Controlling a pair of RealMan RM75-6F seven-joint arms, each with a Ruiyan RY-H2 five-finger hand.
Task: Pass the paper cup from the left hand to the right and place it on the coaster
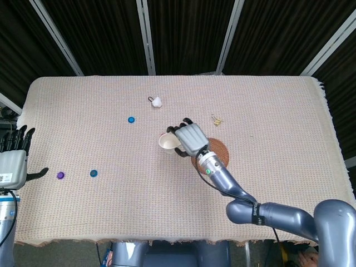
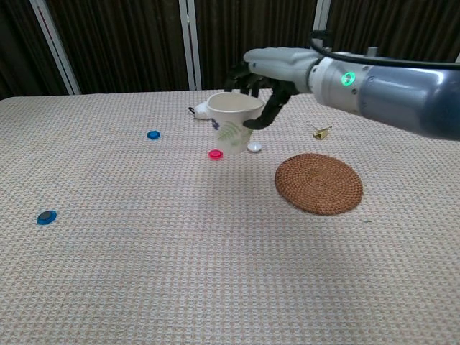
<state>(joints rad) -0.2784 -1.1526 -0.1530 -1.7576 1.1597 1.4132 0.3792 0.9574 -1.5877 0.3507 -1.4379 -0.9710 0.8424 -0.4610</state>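
Observation:
My right hand (image 1: 191,138) (image 2: 269,79) grips the white paper cup (image 1: 167,141) (image 2: 232,123) by its rim and holds it tilted in the air, above the cloth and left of the round woven coaster (image 1: 213,151) (image 2: 319,183). The cup bears a green leaf print. The coaster lies flat and bare in the chest view; the right hand and forearm cover part of it in the head view. My left hand (image 1: 12,158) rests at the far left table edge, fingers spread, holding nothing.
Small caps dot the beige cloth: blue (image 1: 131,119) (image 2: 153,134), pink (image 2: 215,154), white (image 2: 254,147), dark blue (image 1: 93,173) (image 2: 46,216), purple (image 1: 60,175). A white fluffy ball (image 1: 157,101) and a gold clip (image 1: 216,119) (image 2: 320,131) lie toward the back.

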